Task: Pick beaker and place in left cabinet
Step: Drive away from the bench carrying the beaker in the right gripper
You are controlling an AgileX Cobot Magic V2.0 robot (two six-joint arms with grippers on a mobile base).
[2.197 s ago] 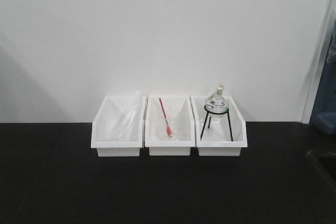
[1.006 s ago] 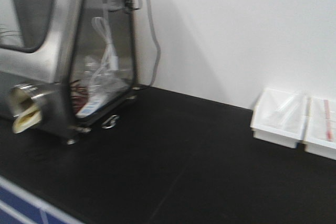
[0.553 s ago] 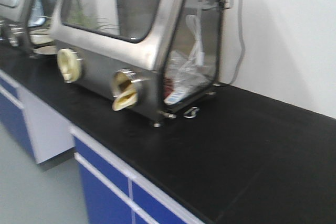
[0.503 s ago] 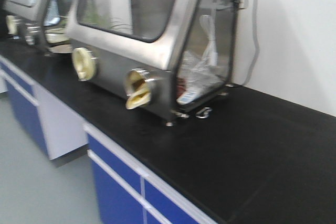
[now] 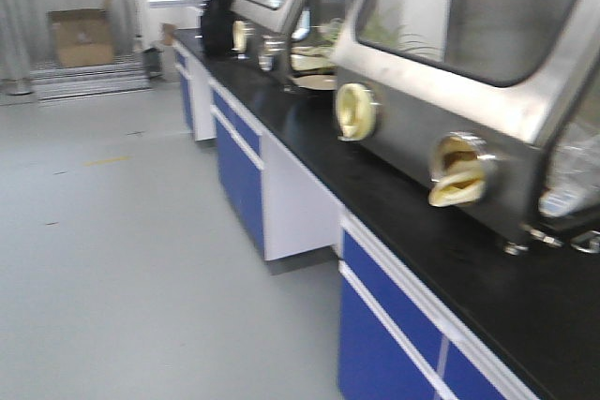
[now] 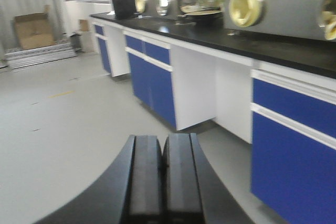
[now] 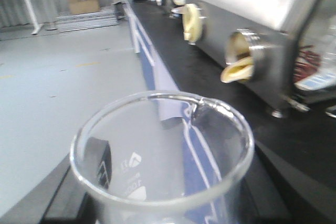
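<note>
The beaker (image 7: 137,174), clear glass with faint printed marks and a flared rim, fills the lower half of the right wrist view. My right gripper (image 7: 168,184) is shut on the beaker, with a dark finger showing on each side of the glass. It holds the beaker upright in the air beside the bench. In the left wrist view my left gripper (image 6: 164,174) is shut, its two black pads pressed together with nothing between them, above the grey floor. The left cabinet is out of view.
A long black countertop (image 5: 394,194) on blue-door cabinets (image 5: 384,334) runs along the right. Steel glove boxes (image 5: 469,72) with round yellow ports stand on it. Grey floor (image 5: 122,259) spreads to the left, with a cardboard box (image 5: 82,37) at the far wall.
The front view has swung left, from the three white bins against the wall, past the steel glove box, to the bench row and the floor.
</note>
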